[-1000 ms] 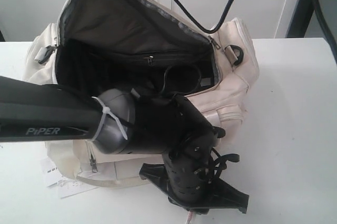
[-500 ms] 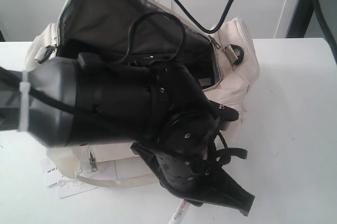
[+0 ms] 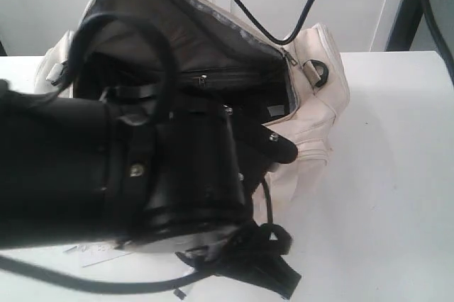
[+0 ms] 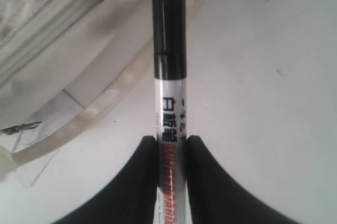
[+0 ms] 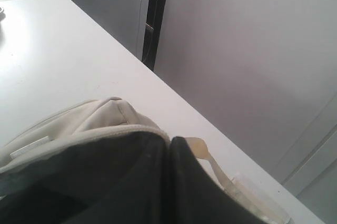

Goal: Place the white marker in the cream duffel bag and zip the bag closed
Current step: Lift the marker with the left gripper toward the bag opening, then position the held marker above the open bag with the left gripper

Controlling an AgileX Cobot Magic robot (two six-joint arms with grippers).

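Closest to me, the left arm (image 3: 106,167) fills the foreground, a thick black mass with a cable looping over it, blocking most of the front of the bag. Its wrist camera shows the left gripper (image 4: 170,141) closed narrowly on the white marker (image 4: 169,98). The two black fingers (image 4: 138,182) press the barrel from either side, over the red lettering. The black cap points away from the gripper and is clear of the fingers.

The marker is outside the bag, above the white table (image 4: 263,77) and just beside the bag's front wall. Next to it a cream strap handle (image 4: 100,105) lies slack on the table. A flat paper tag (image 4: 55,111) sits partly beneath the strap.

Behind the arm, the cream duffel bag (image 3: 319,110) sits on the table with its top unzipped and gaping. The dark lining shows inside, and across the inner wall runs a zipped pocket (image 3: 213,79). A black ring (image 3: 318,73) hangs at the bag's right end.

Farthest back, the upper flap of the bag stands raised. The right gripper (image 5: 169,142) is at the top of that flap. Its jaws are pressed together with no gap, pinching the flap's cream-piped edge (image 5: 95,134). A pale tab (image 5: 199,148) pokes out beside the fingers. Beyond it there is table, then a grey wall.
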